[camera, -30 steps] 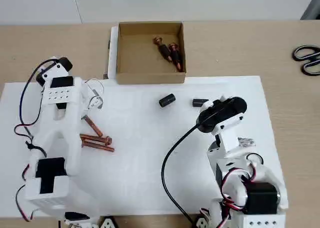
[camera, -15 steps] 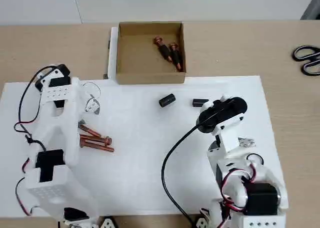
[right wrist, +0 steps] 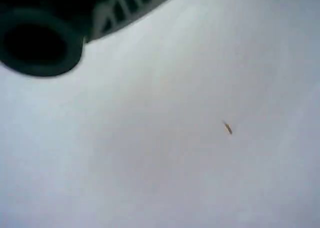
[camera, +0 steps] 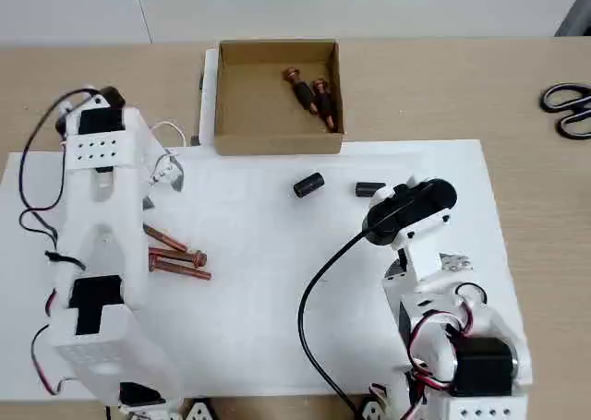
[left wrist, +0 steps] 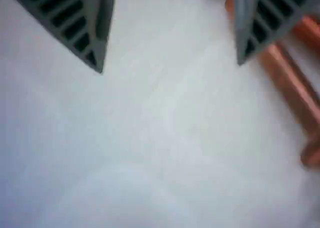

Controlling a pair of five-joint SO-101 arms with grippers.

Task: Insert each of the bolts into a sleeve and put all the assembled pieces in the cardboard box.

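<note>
Three copper bolts (camera: 180,269) lay left on the white paper sheet (camera: 259,300); two black cylindrical sleeves (camera: 309,185) lay centre, before the brown cardboard box (camera: 277,144).

Three loose copper-coloured metal bolts (camera: 166,239) (camera: 175,255) (camera: 180,270) lie in the left half of the frame, and two short black cylindrical sleeves (camera: 309,185) (camera: 369,189) sit near the centre. One open brown cardboard box (camera: 277,145) at the upper middle holds two assembled bolt-and-sleeve pieces (camera: 300,90) (camera: 321,97). There is also one white sheet (camera: 259,328) over the wooden counter (camera: 462,88), one pair of black-handled scissors (camera: 568,106) at the right edge, and two white robot arms (camera: 97,254) (camera: 434,282), at lower left and lower right.
</note>
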